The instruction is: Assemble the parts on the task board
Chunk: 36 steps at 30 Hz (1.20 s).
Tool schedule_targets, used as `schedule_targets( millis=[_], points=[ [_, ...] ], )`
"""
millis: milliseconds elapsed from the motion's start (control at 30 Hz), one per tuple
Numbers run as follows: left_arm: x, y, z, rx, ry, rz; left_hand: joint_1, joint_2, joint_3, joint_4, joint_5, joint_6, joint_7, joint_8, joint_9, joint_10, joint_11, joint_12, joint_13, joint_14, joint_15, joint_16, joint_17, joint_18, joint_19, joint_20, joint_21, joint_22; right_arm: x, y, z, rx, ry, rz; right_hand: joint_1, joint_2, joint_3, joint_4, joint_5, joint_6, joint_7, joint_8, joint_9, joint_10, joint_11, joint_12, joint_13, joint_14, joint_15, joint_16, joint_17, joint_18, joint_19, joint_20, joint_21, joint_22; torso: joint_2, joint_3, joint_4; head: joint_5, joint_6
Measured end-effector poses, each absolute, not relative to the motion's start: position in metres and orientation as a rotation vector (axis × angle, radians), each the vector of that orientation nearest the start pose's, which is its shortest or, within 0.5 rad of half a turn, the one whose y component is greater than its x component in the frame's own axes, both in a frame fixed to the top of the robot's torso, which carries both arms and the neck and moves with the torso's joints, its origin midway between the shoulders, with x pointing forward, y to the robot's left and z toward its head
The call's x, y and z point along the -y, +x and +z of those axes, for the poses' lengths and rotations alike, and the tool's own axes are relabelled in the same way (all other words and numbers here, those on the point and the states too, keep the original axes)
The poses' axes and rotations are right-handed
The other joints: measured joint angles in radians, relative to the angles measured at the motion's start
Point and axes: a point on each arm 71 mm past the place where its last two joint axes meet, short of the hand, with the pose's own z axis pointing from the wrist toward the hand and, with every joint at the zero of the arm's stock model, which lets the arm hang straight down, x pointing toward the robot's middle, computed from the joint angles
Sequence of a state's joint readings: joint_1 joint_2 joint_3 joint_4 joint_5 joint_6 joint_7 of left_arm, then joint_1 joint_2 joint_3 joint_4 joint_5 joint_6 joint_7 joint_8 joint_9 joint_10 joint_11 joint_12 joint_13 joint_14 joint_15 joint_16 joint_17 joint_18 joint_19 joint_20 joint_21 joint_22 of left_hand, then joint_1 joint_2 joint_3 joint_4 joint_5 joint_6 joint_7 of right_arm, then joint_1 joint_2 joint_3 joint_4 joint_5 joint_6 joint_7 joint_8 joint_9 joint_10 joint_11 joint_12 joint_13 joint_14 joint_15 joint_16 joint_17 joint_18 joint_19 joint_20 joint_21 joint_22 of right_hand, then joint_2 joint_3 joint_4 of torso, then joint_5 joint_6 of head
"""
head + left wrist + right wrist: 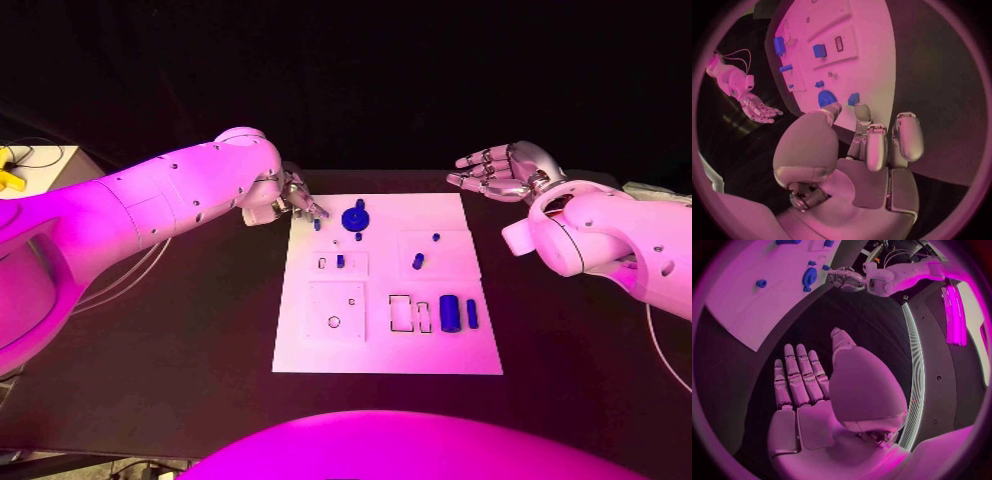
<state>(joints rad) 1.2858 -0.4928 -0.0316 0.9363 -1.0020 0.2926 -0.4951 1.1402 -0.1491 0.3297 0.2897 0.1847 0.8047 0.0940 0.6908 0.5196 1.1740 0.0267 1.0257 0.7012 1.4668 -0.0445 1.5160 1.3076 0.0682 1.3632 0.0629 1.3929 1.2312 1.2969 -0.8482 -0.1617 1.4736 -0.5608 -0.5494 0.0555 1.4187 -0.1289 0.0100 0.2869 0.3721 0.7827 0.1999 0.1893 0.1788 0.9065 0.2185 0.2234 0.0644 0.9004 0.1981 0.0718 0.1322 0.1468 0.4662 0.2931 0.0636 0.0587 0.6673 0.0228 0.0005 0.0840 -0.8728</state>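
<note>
The white task board lies in the middle of the table. A round blue disc sits near its far left corner, with a small blue piece beside it. My left hand hovers at that corner; its fingers are apart and hold nothing, with the tips just short of the small piece and the disc. More blue parts lie mid-board, plus a cylinder and a thin bar. My right hand is off the far right corner, spread and empty.
Outlined slots sit left of the cylinder, and a square plate with a hole lies at the board's near left. Black table surrounds the board. A pale box with cables stands at the far left.
</note>
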Motion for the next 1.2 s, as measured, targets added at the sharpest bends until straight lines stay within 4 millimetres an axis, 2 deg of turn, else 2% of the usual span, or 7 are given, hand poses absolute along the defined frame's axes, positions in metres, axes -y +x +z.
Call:
schedule_targets(
  millis=[167, 367, 533, 800, 900, 1067, 1200],
  points=[
    [-0.2082, 0.5767, -0.2147, -2.37, -0.329, -0.29, 0.014, 0.014, 0.003, -0.003, 0.0, 0.013, -0.002, 0.0, -0.001, 0.004, -0.004, 0.005, 0.004, 0.0, 0.0, 0.004, 0.0, 0.0, 0.0, 0.0, 0.0, 0.003, 0.2377, 0.5031, -0.1824, -1.583, 0.71, 0.928, 0.0, 0.0, 0.0, 0.0, 0.0, 0.0, 0.0, 0.0, 0.0, 0.0, 0.0, 0.0, 0.0, 0.0, 0.0, 0.0, -0.001, 0.0, 0.0, 0.0, 0.0, 0.0, 0.0, 0.0003, -0.0004, 0.0, 0.0],
    [-0.2076, 0.5764, -0.2172, -2.383, -0.327, -0.288, 0.015, 0.015, 0.005, -0.005, 0.0, 0.016, -0.005, 0.0, -0.002, 0.0, -0.007, 0.005, 0.003, 0.0, 0.0, 0.004, 0.0, 0.0, 0.0, 0.0, 0.0, 0.004, 0.2374, 0.5032, -0.1824, -1.584, 0.71, 0.928, 0.0, 0.0, 0.0, 0.0, 0.004, 0.0, 0.0, 0.0, 0.0, 0.0, 0.0, -0.004, 0.0, 0.0, 0.0, 0.0, -0.001, 0.0, 0.0, 0.0, 0.0, 0.0, 0.001, 0.0002, -0.0005, -0.001, 0.0],
    [-0.2068, 0.5761, -0.2187, -2.387, -0.326, -0.288, 0.025, 0.025, 0.008, -0.008, 0.0, 0.018, -0.007, 0.0, -0.003, 0.0, -0.007, 0.009, 0.003, 0.0, 0.0, 0.004, 0.0, 0.0, 0.0, 0.0, 0.0, 0.005, 0.2374, 0.5031, -0.1825, -1.584, 0.71, 0.928, 0.0, 0.0, 0.0, 0.0, 0.004, 0.0, 0.0, 0.0, 0.0, 0.0, 0.0, -0.004, 0.0, 0.0, 0.0, 0.0, -0.001, 0.0, 0.0, 0.0, 0.0, 0.0, 0.002, -0.0002, -0.0005, -0.002, 0.0],
    [-0.2072, 0.5767, -0.2195, -2.388, -0.331, -0.287, 0.029, 0.021, 0.008, -0.008, 0.0, 0.019, -0.009, 0.0, -0.003, 0.0, -0.007, 0.009, 0.004, 0.0, 0.0, 0.004, 0.0, 0.0, 0.0, 0.0, 0.0, 0.006, 0.2372, 0.503, -0.1825, -1.584, 0.71, 0.929, 0.0, 0.0, 0.0, 0.0, 0.003, 0.0, 0.0, 0.0, 0.0, 0.0, 0.0, -0.004, 0.0, 0.0, 0.0, 0.0, -0.001, 0.0, 0.0, 0.0, 0.0, 0.0, 0.002, -0.0002, -0.0006, -0.004, 0.0],
    [-0.2072, 0.5771, -0.2197, -2.387, -0.334, -0.287, 0.038, 0.03, 0.016, -0.007, 0.0, 0.019, -0.009, 0.0, -0.004, 0.0, -0.007, 0.009, 0.004, 0.0, 0.0, 0.004, 0.0, 0.0, 0.0, 0.0, 0.0, 0.006, 0.2372, 0.503, -0.1825, -1.584, 0.71, 0.929, 0.0, 0.0, 0.003, 0.003, 0.003, 0.0, 0.0, 0.0, 0.0, 0.0, 0.0, -0.004, 0.0, 0.0, 0.0, 0.0, -0.002, 0.0, 0.0, 0.0, 0.0, 0.0, 0.002, -0.0005, -0.0008, -0.005, 0.0],
    [-0.2075, 0.5771, -0.2199, -2.386, -0.343, -0.291, 0.087, 0.062, 0.066, -0.021, 0.0, 0.026, -0.016, 0.0, -0.006, 0.001, -0.014, 0.009, 0.004, 0.0, 0.0, 0.004, 0.0, 0.0, 0.0, 0.0, 0.0, 0.008, 0.2372, 0.503, -0.1825, -1.585, 0.71, 0.929, 0.0, 0.0, 0.003, 0.003, 0.003, 0.0, 0.0, 0.0, 0.0, 0.0, 0.0, -0.004, 0.0, 0.0, 0.0, 0.0, -0.002, 0.0, 0.0, 0.0, 0.0, 0.0, 0.002, -0.0006, -0.0007, -0.007, 0.0],
    [-0.2078, 0.5769, -0.2199, -2.386, -0.353, -0.299, 0.121, 0.062, 0.138, -0.048, -0.001, 0.026, -0.016, 0.004, 0.0, 0.004, -0.022, 0.009, 0.001, 0.0, -0.008, 0.008, 0.0, 0.0, 0.004, -0.004, 0.0, 0.011, 0.2372, 0.503, -0.1825, -1.585, 0.71, 0.929, 0.0, 0.0, 0.005, 0.0, 0.003, 0.0, 0.0, 0.0, 0.0, 0.0, 0.0, -0.004, 0.0, 0.0, 0.0, 0.0, -0.002, 0.0, 0.0, 0.0, 0.0, 0.0, 0.001, -0.0006, -0.0006, -0.007, 0.0]
  ],
)
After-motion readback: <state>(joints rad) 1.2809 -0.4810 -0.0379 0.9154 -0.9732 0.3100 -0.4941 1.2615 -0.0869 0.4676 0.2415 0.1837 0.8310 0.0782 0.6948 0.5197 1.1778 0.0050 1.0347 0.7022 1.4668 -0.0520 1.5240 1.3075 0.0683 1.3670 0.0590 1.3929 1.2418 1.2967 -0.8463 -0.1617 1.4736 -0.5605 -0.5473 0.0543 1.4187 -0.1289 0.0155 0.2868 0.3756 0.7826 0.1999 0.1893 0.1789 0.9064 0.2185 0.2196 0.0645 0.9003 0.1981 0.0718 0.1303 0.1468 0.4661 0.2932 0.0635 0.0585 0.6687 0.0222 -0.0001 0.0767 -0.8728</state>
